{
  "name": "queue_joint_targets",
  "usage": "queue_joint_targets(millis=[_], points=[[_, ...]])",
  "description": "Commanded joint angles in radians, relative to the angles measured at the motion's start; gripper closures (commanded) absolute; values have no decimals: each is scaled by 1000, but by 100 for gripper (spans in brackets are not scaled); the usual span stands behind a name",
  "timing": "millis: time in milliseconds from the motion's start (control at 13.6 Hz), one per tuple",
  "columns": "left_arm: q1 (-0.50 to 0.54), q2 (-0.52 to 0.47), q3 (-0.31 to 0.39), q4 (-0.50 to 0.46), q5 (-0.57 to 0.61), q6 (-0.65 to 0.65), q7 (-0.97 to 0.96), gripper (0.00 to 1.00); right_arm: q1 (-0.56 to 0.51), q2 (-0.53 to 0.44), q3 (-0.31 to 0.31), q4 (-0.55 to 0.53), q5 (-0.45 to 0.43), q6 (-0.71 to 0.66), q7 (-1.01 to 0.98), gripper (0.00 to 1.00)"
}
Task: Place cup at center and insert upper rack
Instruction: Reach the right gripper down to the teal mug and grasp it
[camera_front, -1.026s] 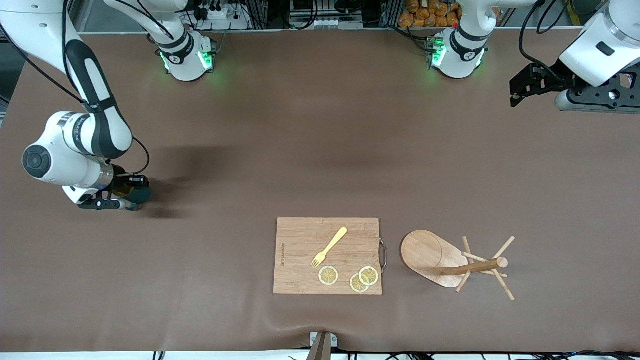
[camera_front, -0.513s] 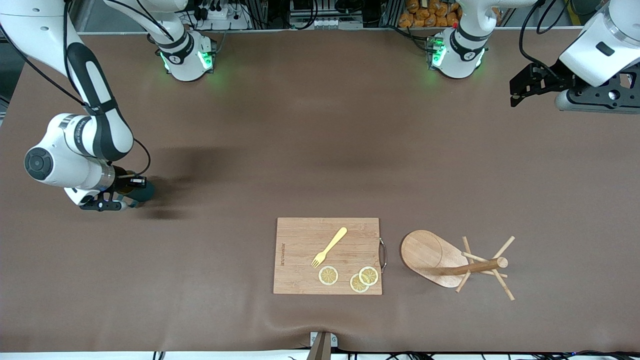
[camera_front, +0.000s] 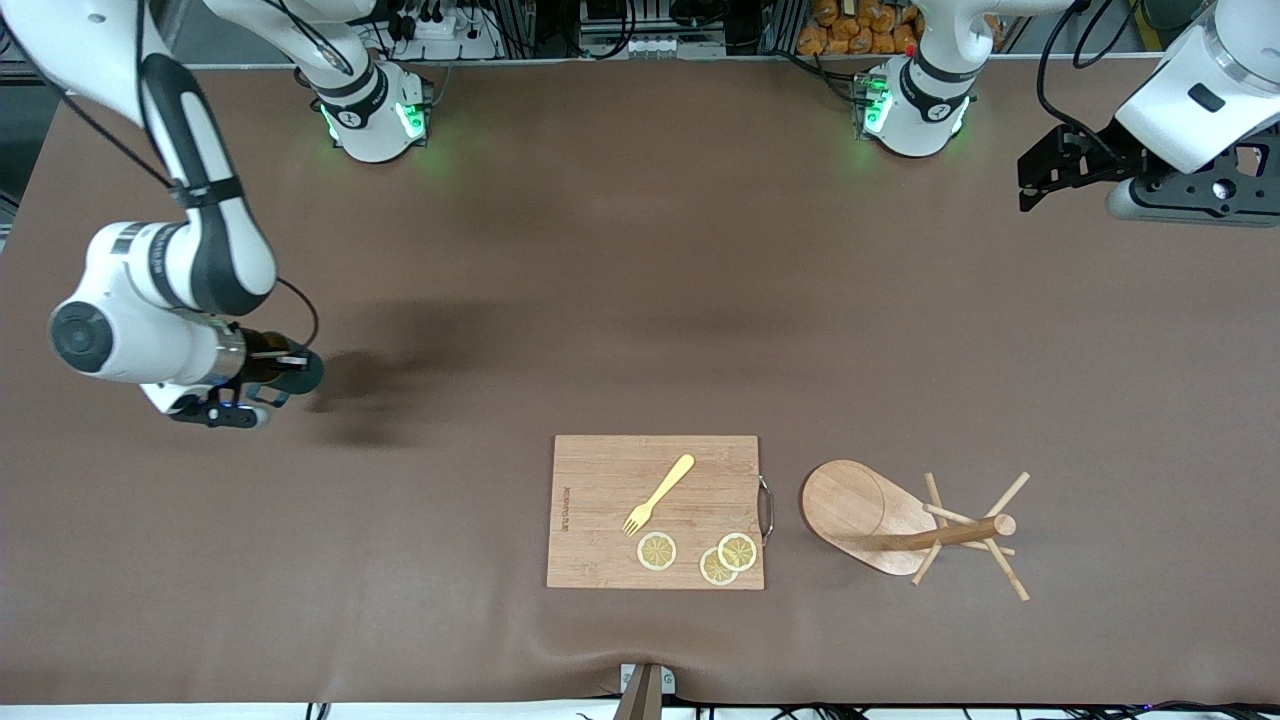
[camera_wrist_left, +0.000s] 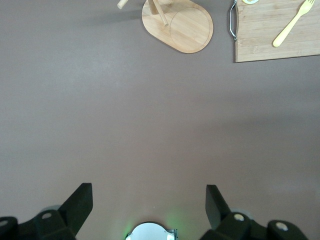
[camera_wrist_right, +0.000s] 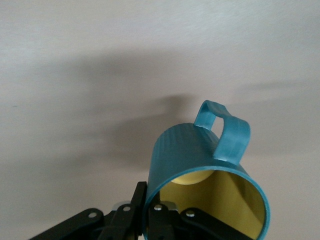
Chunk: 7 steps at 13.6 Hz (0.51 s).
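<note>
A: Where's the cup (camera_wrist_right: 200, 175)?
B: Pinched by its rim in the right gripper (camera_front: 262, 385), lifted over the table's right-arm end.
A: And the left gripper (camera_wrist_left: 149, 207)?
B: Waiting, fingers apart; the rack (camera_front: 905, 527) stands beside the cutting board (camera_front: 655, 511).

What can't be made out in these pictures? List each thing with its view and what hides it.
- Cup: front view, mostly covered by the right gripper; its handle shows clearly only in the right wrist view.
- Upper rack: left wrist view, its pole and pegs are cut off by the edge.
- Left gripper: left wrist view, only its finger ends show.
</note>
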Motion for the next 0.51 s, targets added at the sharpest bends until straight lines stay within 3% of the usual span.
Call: queue_joint_targets(millis=[0, 440], points=[[1, -9, -3, 10, 13, -51, -13, 0, 78, -39, -7, -13, 49, -28, 119, 100], [0, 0, -2, 10, 14, -50, -13, 0, 297, -68, -7, -7, 184, -37, 440, 100]])
